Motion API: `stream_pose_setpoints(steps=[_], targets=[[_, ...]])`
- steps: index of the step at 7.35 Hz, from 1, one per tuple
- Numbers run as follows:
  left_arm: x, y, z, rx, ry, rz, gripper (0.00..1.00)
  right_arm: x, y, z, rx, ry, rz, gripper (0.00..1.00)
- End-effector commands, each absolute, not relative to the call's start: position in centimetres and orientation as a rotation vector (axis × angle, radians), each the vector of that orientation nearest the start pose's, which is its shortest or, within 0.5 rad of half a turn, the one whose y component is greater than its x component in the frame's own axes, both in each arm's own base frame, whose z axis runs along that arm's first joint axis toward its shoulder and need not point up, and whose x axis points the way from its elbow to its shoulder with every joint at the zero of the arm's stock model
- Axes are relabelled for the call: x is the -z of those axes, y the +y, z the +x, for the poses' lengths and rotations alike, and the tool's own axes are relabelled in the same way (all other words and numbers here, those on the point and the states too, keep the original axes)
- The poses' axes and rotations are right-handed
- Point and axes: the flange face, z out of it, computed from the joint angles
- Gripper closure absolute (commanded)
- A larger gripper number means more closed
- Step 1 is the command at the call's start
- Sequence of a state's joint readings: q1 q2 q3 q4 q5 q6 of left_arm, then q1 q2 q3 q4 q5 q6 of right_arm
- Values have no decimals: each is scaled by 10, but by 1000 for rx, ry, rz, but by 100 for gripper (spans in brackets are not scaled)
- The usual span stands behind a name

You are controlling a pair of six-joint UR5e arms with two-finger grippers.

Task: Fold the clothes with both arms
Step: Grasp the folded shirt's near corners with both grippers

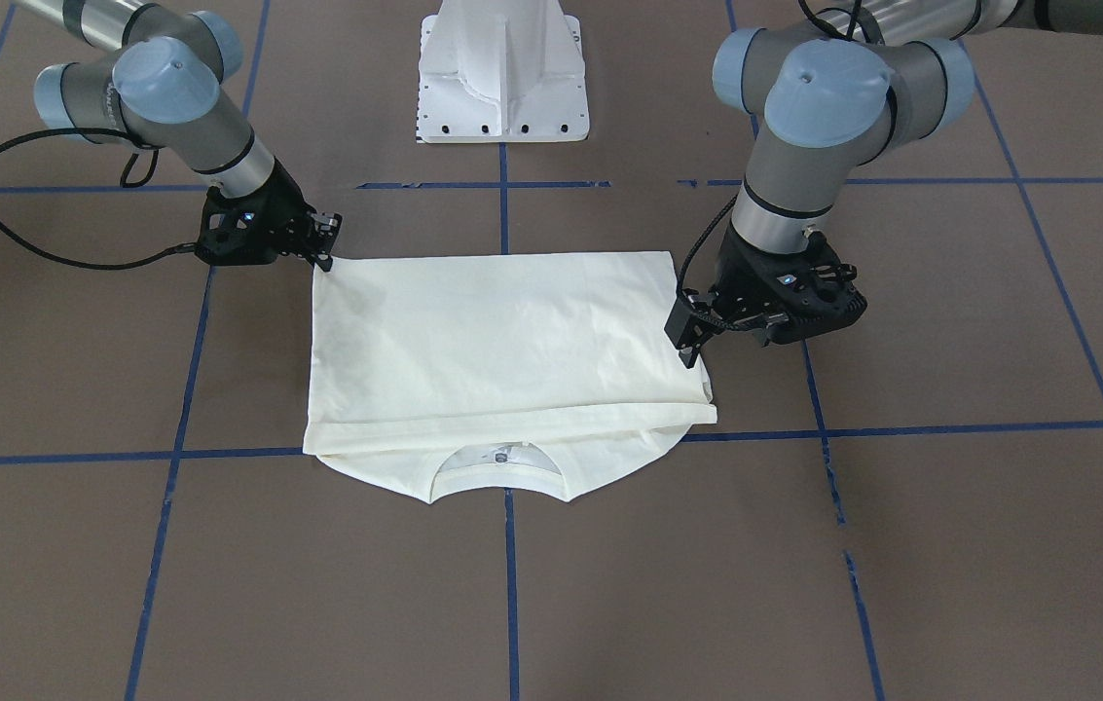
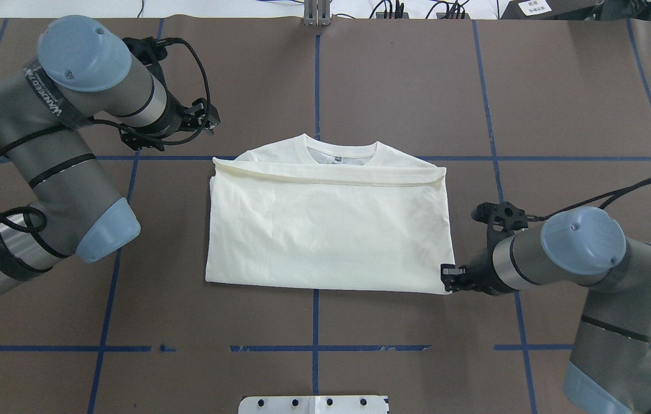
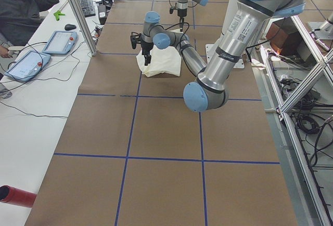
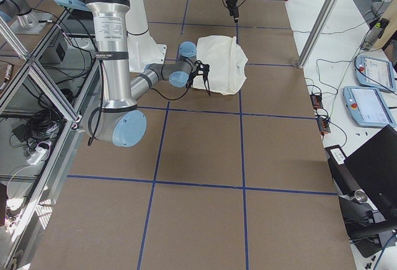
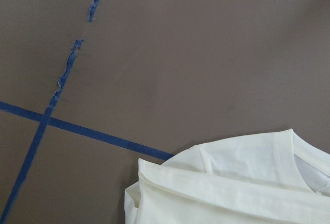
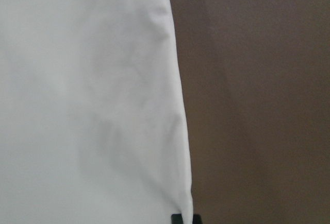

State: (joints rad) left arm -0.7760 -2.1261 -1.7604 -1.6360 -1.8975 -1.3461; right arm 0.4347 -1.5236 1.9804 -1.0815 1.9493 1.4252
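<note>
The cream T-shirt [image 1: 502, 341] lies on the brown table, folded in half, plain side up, with its collar [image 2: 339, 154] on the far side from the robot. It also shows in the overhead view [image 2: 325, 230]. My right gripper [image 2: 447, 277] is low at the shirt's near right corner. In the right wrist view the cloth edge [image 6: 178, 131] runs into the fingertips [image 6: 181, 219], which look shut on it. My left gripper [image 2: 212, 118] hovers open and empty just beyond the far left corner. The left wrist view shows that corner [image 5: 154, 183] lying flat.
The white pedestal base [image 1: 502, 78] stands at the robot's edge of the table. Blue tape lines [image 2: 316, 80] cross the brown surface. An operator [image 3: 21, 8] sits at a side desk with tablets [image 3: 57, 41]. A red cylinder [image 3: 15, 195] lies off the table.
</note>
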Motion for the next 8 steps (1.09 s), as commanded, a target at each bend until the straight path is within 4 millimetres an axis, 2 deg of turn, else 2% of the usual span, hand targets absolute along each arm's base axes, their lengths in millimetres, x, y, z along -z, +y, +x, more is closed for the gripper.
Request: stream_pose_setpoints(steps=[1,3,4,5,6,7,8], targets=[[-251,-526,393,384,857,114,0,-397,-226,-409,34,-967,-141,100],[-254,-526,397,378,857,111,0,-388,-173,-416,57,-962,-243,100],[-255,-527,398,377,854,110,0,-385,-164,-416,67,-964,-258,100],[-255,-525,400,374,855,107,0,-380,-163,-415,70,-974,-253,2],[-251,-521,401,366,865,107,0,-370,-165,-411,64,-996,-236,0],[-261,-503,406,364,878,56,0,-361,-188,-399,8,-1023,-183,0],[-262,-468,426,366,911,7,0,-355,-216,-385,-56,-1044,-138,0]])
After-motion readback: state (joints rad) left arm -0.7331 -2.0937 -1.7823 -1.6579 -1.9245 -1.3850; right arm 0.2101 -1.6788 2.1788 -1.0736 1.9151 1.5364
